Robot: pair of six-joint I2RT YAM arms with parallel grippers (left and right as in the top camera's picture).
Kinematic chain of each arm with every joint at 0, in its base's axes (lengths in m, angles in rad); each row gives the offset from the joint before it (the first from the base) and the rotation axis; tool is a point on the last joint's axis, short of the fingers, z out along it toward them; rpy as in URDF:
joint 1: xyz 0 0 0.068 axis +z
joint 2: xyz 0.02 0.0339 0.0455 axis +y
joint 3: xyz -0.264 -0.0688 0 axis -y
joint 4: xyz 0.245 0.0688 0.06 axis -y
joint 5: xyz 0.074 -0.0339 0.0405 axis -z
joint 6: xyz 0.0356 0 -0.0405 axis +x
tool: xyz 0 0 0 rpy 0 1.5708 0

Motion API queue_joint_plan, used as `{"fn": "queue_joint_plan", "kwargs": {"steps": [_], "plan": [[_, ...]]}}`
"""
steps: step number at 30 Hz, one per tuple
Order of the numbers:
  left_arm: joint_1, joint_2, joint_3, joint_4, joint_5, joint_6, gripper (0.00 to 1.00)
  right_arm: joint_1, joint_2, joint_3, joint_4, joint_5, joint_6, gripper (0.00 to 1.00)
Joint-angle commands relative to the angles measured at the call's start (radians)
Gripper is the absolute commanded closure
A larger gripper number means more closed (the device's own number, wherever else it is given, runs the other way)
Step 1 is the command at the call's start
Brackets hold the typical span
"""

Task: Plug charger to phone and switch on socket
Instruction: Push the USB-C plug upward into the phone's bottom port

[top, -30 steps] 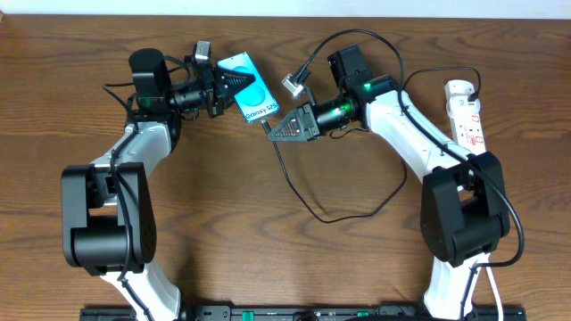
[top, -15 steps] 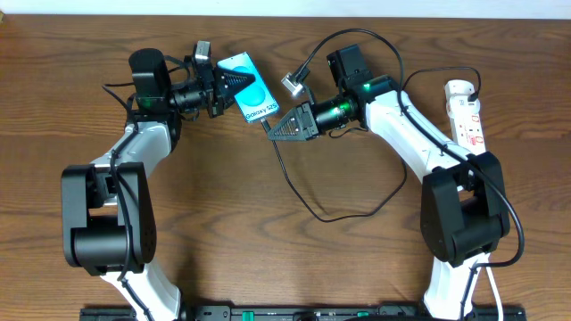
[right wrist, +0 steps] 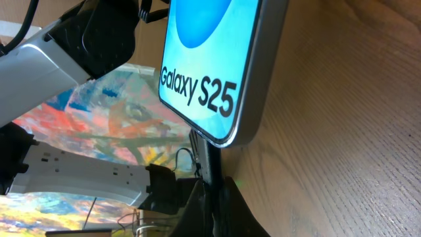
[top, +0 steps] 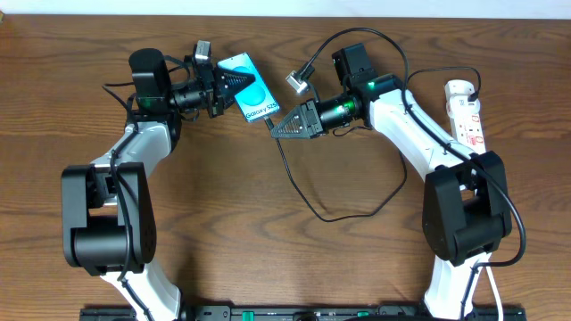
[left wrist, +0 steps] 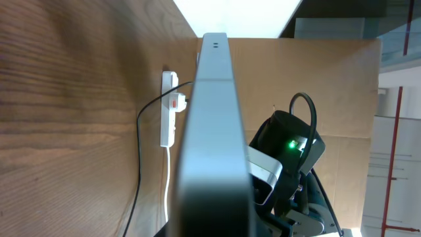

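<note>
My left gripper (top: pixel 228 88) is shut on the phone (top: pixel 257 104) and holds it at the table's back, cyan screen with "Galaxy S25" showing. In the left wrist view the phone (left wrist: pixel 212 131) shows edge-on as a grey slab. My right gripper (top: pixel 284 126) is shut on the charger's black connector (right wrist: pixel 208 158), whose tip meets the phone's lower edge (right wrist: pixel 217 66); I cannot tell if it is seated. The black charger cable (top: pixel 314 210) loops over the table toward the white socket (top: pixel 467 111) at the far right, which also shows in the left wrist view (left wrist: pixel 169 108).
A grey wrist camera is mounted on the right gripper. The right arm (left wrist: pixel 289 151) faces the left wrist camera. The wooden table (top: pixel 223 223) ends at a white wall at the back.
My right gripper with the connector has shifted slightly right and up along the phone's lower end. The left gripper and the phone have not moved.
</note>
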Motion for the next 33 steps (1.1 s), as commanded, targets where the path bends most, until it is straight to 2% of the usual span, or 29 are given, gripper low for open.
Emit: {"fn": "queue_joint_plan", "kwargs": {"steps": [1,33], "plan": [[-0.004,-0.020,0.006,0.009,0.028,0.037,0.93,-0.003,-0.001,0.002,-0.001,-0.051,0.011,0.99],[-0.004,-0.020,0.006,0.009,0.028,0.058,0.93,0.011,-0.001,0.002,-0.035,0.003,0.011,0.99]]}}
